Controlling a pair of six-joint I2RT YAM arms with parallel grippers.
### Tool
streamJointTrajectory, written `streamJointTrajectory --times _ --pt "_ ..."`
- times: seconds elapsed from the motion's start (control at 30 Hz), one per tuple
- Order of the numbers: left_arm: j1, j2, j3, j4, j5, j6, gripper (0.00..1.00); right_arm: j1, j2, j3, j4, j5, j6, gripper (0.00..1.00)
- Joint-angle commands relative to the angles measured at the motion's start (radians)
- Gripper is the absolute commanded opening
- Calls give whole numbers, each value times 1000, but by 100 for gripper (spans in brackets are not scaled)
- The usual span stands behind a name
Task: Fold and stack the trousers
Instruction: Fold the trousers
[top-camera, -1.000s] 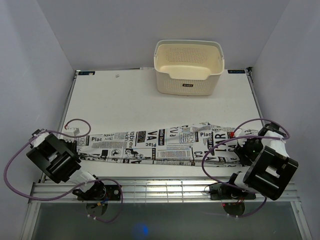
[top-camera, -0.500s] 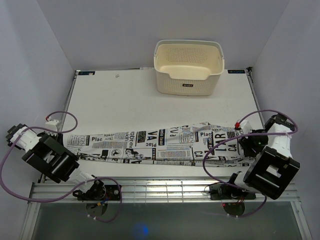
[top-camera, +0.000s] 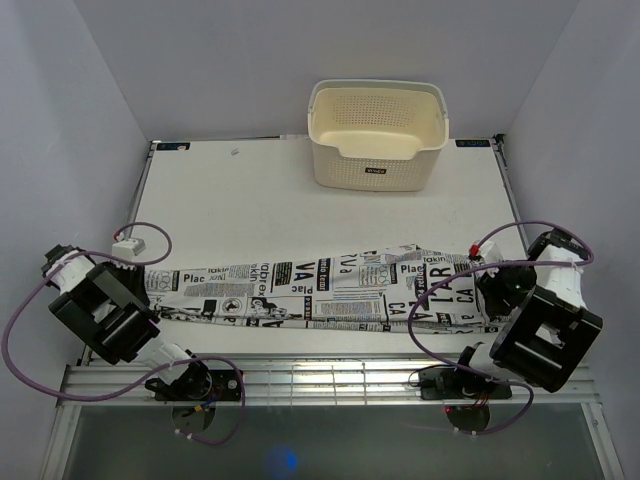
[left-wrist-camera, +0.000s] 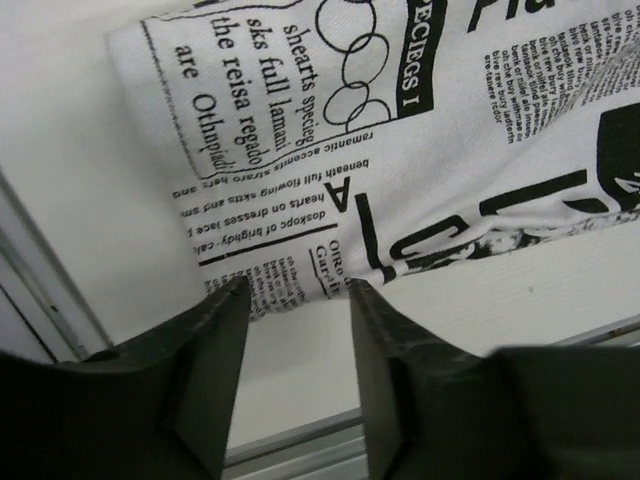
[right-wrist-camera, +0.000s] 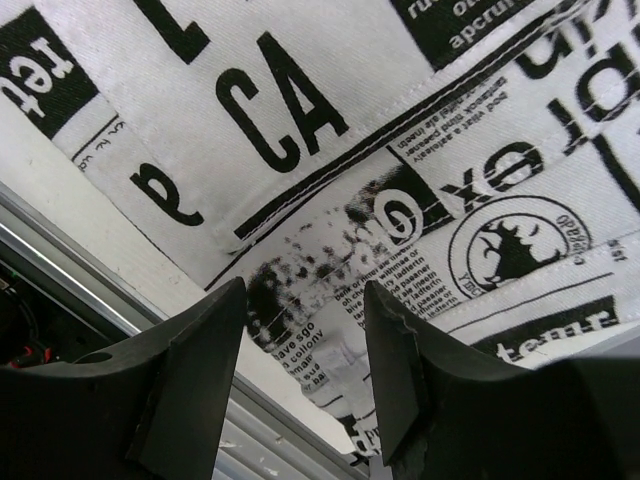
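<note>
The trousers (top-camera: 320, 290) lie flat in a long folded strip across the near part of the table, white with black newspaper print. My left arm (top-camera: 100, 310) is at their left end and my right arm (top-camera: 545, 335) at their right end. In the left wrist view my left gripper (left-wrist-camera: 298, 285) is open and empty, just off the near corner of the leg end (left-wrist-camera: 420, 150). In the right wrist view my right gripper (right-wrist-camera: 305, 285) is open and empty, low over the cloth's near edge (right-wrist-camera: 350, 120).
A cream perforated basket (top-camera: 377, 130) stands at the back of the white table (top-camera: 250, 200). A metal rail (top-camera: 320, 370) runs along the near edge. Purple cables loop round both arms, and a small white camera sits on the left arm.
The left arm swung out to the left, then came back a little towards the leg end. The right arm rose a little. The trousers lie much as before.
</note>
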Motion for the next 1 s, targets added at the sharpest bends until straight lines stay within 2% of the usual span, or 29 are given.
streamJointTrajectory --times 0.0,0.07,0.1,0.17,0.2,0.27,0.37,0.4,0.47,0.5,0.57,0.6,0.7,0.8,0.83,0.9,0.93,0.97 --pt "-33 18 -46 125 -51 -70 52 1 14 -51 40 31 14 56" --pt "-34 30 -60 145 -83 -74 40 1 17 -82 81 55 17 53" --pt "-34 35 -75 157 -128 -67 28 1 17 -111 93 78 17 52" --pt "-22 36 -93 165 -166 -21 17 1 15 -136 126 105 17 50" --pt "-13 33 -102 179 -189 -10 8 1 15 -147 138 114 19 49" --pt "12 27 -96 185 -200 24 3 1 17 -174 165 138 24 47" --pt "30 26 -66 200 -215 67 1 1 18 -202 195 175 19 44" --pt "32 24 -61 210 -222 76 2 1 20 -205 199 181 19 44" --pt "32 12 -38 208 -219 110 26 1 20 -193 190 184 14 44" --pt "32 3 0 175 -200 119 42 1 17 -178 149 159 10 44" --pt "32 -22 46 104 -90 145 66 1 3 -98 89 108 2 45" --pt "30 -57 68 35 -44 178 69 1 -14 -63 10 32 -7 46" --pt "9 -135 126 -89 137 240 74 30 -40 71 -83 -117 -10 48" --pt "-129 -200 117 -105 194 149 75 128 -51 164 -124 -203 79 50" --pt "-217 -213 109 -105 212 118 74 157 -52 180 -108 -223 112 51" --pt "-311 -235 82 -85 280 52 73 268 -52 203 -51 -254 260 51" --pt "-409 -253 72 -64 301 -47 72 304 -49 206 -17 -260 311 51" --pt "-459 -264 62 -44 326 -95 72 379 -35 205 54 -260 362 51"
